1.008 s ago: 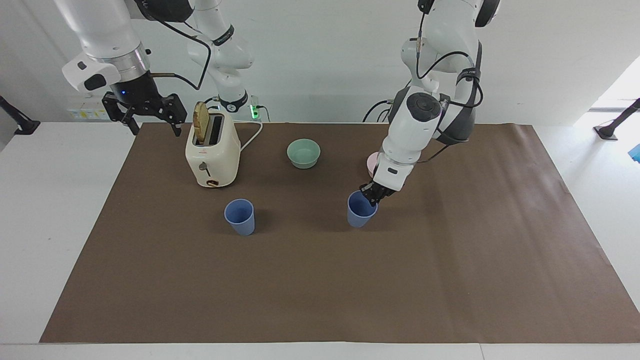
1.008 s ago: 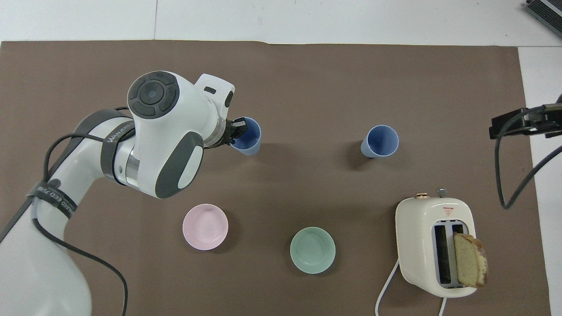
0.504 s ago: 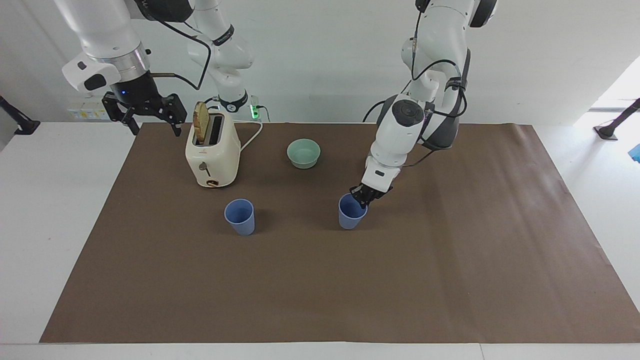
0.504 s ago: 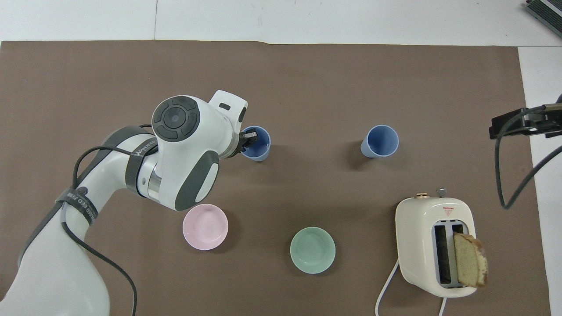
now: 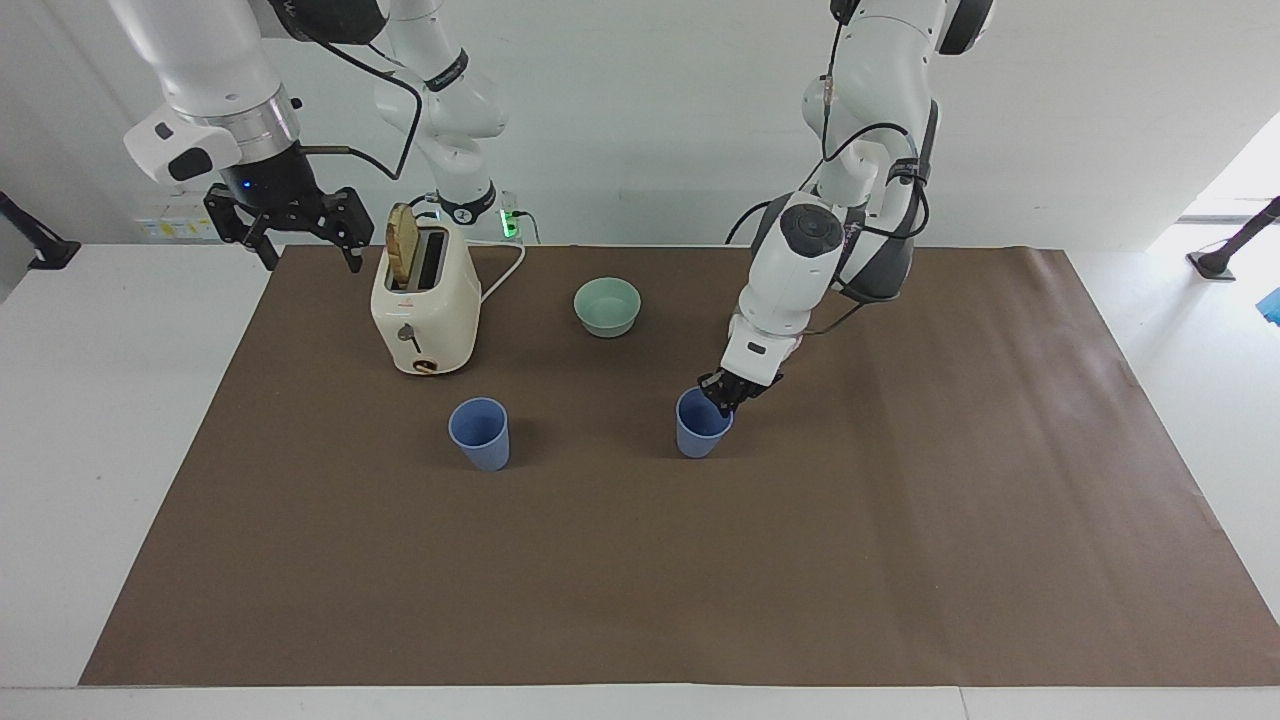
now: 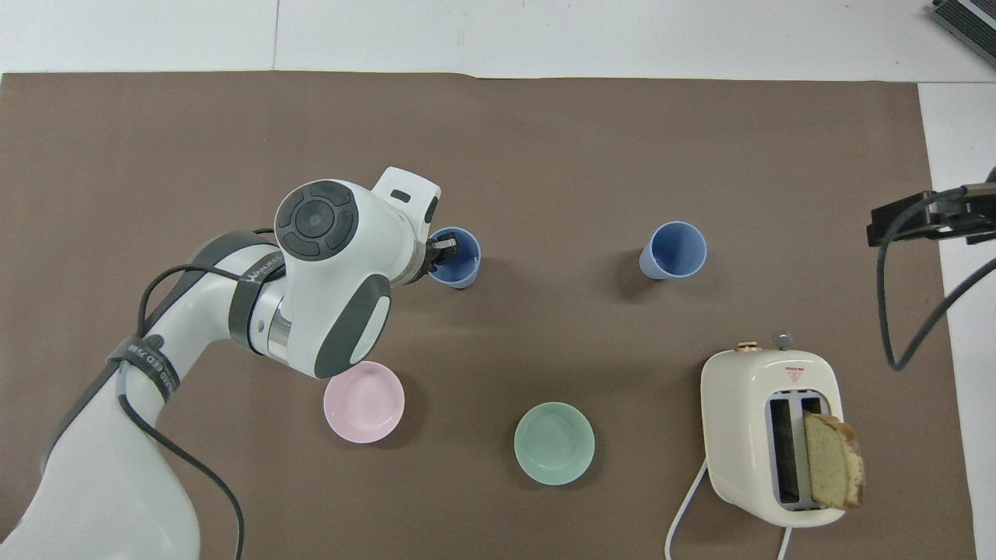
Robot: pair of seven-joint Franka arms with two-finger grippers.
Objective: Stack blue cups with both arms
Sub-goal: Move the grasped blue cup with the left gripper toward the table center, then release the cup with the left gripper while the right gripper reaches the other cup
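Two blue cups are on the brown mat. One blue cup [image 5: 479, 432] stands alone and upright, farther from the robots than the toaster; it also shows in the overhead view [image 6: 674, 250]. My left gripper [image 5: 727, 392] is shut on the rim of the other blue cup [image 5: 699, 428], one finger inside and one outside, also seen from overhead [image 6: 441, 250]. That cup [image 6: 457, 260] is upright, its base at or just above the mat. My right gripper [image 5: 305, 245] hangs open and empty in the air over the mat's edge beside the toaster and waits.
A cream toaster [image 5: 425, 310] with a bread slice [image 6: 832, 459] in one slot stands toward the right arm's end. A mint-green bowl [image 5: 607, 305] and a pale pink bowl [image 6: 364, 401] sit nearer the robots than the cups. The pink bowl is hidden by the left arm in the facing view.
My left gripper has carried its cup slightly toward the other cup and the right arm's end, and the cup stayed upright. The right arm has not moved.
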